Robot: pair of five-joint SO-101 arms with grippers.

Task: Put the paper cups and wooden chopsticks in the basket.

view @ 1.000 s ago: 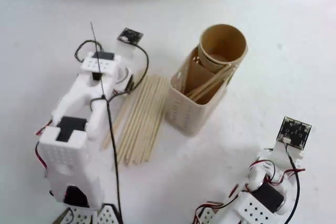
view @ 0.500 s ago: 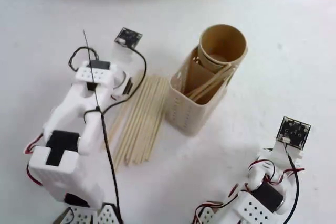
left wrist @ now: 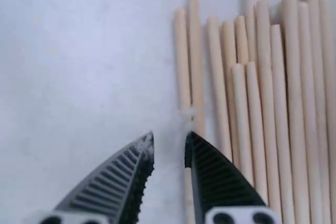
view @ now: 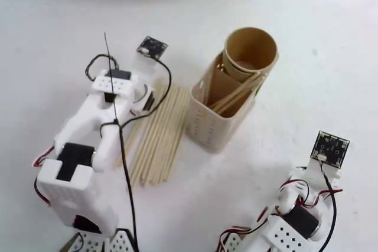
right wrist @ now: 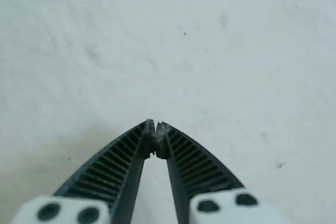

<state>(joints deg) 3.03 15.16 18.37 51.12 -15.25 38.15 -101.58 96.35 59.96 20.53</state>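
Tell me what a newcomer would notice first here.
A tall cream basket stands at the centre, holding nested paper cups and a few wooden chopsticks. Beside it a row of loose chopsticks lies on the white table, with the left end effector open over the row's edge. The right end effector is shut above bare tabletop.

Chopsticks (view: 155, 137) lie left of the basket (view: 211, 129) holding cups (view: 251, 51).

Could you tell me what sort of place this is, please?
Probably a robotics test bench: the left arm and right arm, with bare wiring, stand at a plain white table by a basket holding paper cups, with chopsticks alongside.
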